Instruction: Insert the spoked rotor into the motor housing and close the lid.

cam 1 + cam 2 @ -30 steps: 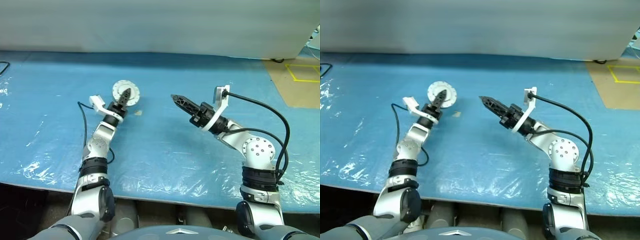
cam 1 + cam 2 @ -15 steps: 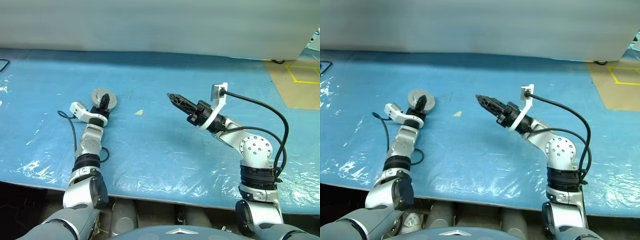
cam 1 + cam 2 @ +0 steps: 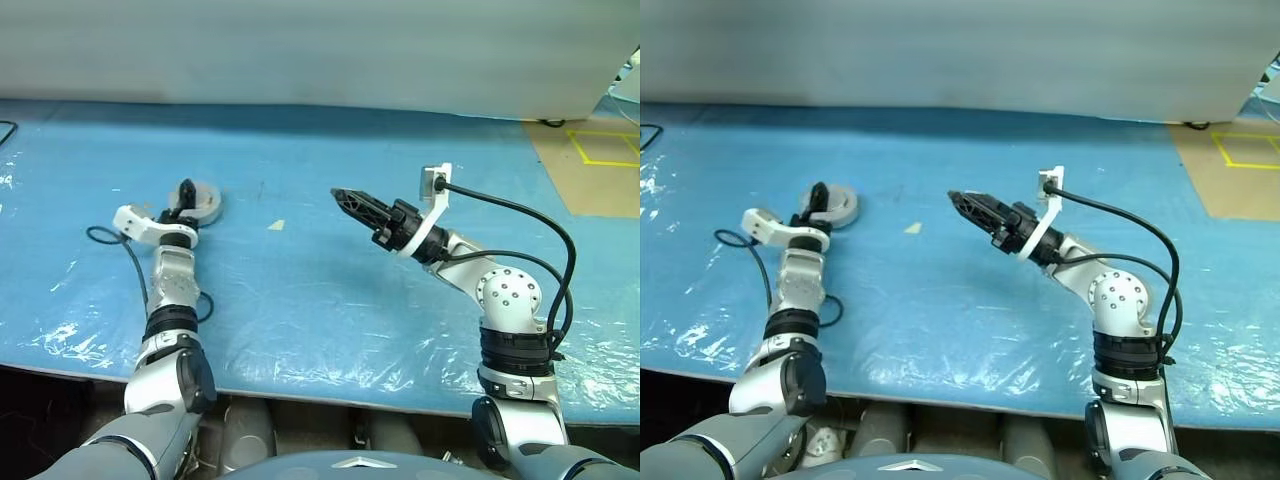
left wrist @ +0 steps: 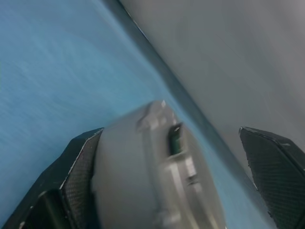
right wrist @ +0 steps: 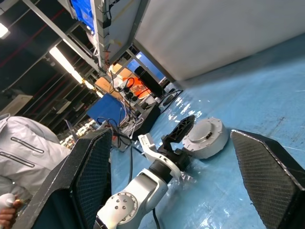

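Task looks near done: housing [image 3: 199, 204] sits lidded on the sheet [image 3: 320, 290] w/ your L gripper [image 4: 181, 191] jaws spread apart around it, one finger [image 4: 76, 176] touching; R gripper [image 3: 345, 198] jaws apart, empty, well off; no rotor loose, so prob. just withdraw.

- Left arm [image 3: 172, 300]: silver segments, black joint bands, white wrist bracket, thin black cable.
- Right arm [image 3: 500, 300]: silver, round screw-ringed elbow cap, thick black cable looping, textured black fingers [image 5: 88, 176].
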Robot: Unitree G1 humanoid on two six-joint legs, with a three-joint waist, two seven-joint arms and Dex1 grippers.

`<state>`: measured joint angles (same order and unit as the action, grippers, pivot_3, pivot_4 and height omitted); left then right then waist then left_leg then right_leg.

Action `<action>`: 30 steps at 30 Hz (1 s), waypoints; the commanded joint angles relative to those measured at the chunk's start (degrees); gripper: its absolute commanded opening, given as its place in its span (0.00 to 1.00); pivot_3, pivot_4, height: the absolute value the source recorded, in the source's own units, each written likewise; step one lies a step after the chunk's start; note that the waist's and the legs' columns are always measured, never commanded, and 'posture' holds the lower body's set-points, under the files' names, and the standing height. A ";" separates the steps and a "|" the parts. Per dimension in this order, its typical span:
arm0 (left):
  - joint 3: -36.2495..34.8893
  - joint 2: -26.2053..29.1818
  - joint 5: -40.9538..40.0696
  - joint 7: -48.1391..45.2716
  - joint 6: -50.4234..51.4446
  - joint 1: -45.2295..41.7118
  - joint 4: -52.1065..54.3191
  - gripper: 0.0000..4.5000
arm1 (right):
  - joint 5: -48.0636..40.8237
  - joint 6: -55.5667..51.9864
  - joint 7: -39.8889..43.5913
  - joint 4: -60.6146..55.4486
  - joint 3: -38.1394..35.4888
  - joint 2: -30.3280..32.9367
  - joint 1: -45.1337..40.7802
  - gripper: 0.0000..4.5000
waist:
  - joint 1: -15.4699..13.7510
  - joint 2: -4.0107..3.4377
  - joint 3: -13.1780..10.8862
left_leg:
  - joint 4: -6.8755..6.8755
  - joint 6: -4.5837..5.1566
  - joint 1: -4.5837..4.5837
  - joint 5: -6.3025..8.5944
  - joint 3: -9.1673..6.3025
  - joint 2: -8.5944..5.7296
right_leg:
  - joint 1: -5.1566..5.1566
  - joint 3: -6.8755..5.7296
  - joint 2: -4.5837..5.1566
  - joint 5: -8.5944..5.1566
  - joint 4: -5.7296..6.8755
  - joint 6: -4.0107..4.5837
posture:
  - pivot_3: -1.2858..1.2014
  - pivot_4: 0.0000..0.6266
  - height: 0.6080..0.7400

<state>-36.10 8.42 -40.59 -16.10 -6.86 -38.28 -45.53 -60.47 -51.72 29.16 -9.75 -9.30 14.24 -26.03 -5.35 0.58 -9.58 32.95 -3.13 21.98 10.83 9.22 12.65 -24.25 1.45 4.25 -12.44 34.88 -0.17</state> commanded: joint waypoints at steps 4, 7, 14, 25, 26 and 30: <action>1.65 3.42 7.33 3.73 -10.79 -0.90 -0.72 0.99 | 5.33 3.94 1.85 -1.31 2.05 0.93 -0.44 0.93 | -0.25 0.01 0.01 | 0.03 0.00 0.07 0.00 -0.13 -0.01 | 0.03 -0.12 0.01 0.00 -0.01 -0.01 | 0.52 0.24 1.00; 4.15 3.17 8.02 -1.03 -10.89 -0.23 3.21 0.99 | 13.61 10.05 2.88 -0.73 5.42 2.02 -0.44 0.93 | -0.39 0.01 0.01 | 0.06 0.00 0.11 0.00 -0.25 -0.04 | 0.09 -0.24 0.04 0.00 -0.01 -0.01 | 0.52 0.24 1.00; 17.25 3.28 7.94 -21.04 -4.03 4.73 19.78 0.99 | 26.68 22.12 8.22 -0.16 11.88 4.15 2.48 0.93 | -0.24 0.06 0.00 | 0.09 -0.01 0.14 0.00 -0.29 -0.03 | 0.10 -0.28 0.06 0.00 -0.01 0.00 | 0.52 0.24 1.00; 36.88 8.24 12.58 -38.21 9.08 15.47 37.97 1.00 | 39.55 37.06 10.59 2.83 12.34 8.29 9.16 0.97 | 0.53 0.04 0.00 | 0.07 0.00 0.03 0.00 -0.18 0.03 | 0.07 -0.14 0.01 -0.03 0.03 0.04 | 0.52 0.24 1.00; 37.35 8.55 12.69 -38.46 9.72 16.04 38.76 1.00 | 40.17 37.60 10.79 3.11 12.37 8.67 9.46 0.97 | 0.63 0.04 0.00 | 0.07 0.00 0.03 0.00 -0.17 0.03 | 0.08 -0.14 0.02 -0.03 0.03 0.06 | 0.52 0.24 1.00; 38.87 10.06 14.78 -39.22 9.62 18.74 40.94 1.00 | 39.44 37.93 13.33 4.01 11.86 10.04 10.55 0.97 | 1.07 0.02 0.01 | 0.07 0.01 -0.02 0.01 -0.11 0.03 | 0.08 -0.06 0.01 -0.11 0.02 0.19 | 0.52 0.24 1.00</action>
<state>2.33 17.98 -26.60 -54.67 3.12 -20.30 -7.18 -20.21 -15.37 40.91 -5.03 3.91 23.80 -15.74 -4.28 0.61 -9.57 33.02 -3.12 21.95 10.83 9.13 12.68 -24.17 1.41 4.26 -12.55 34.90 0.02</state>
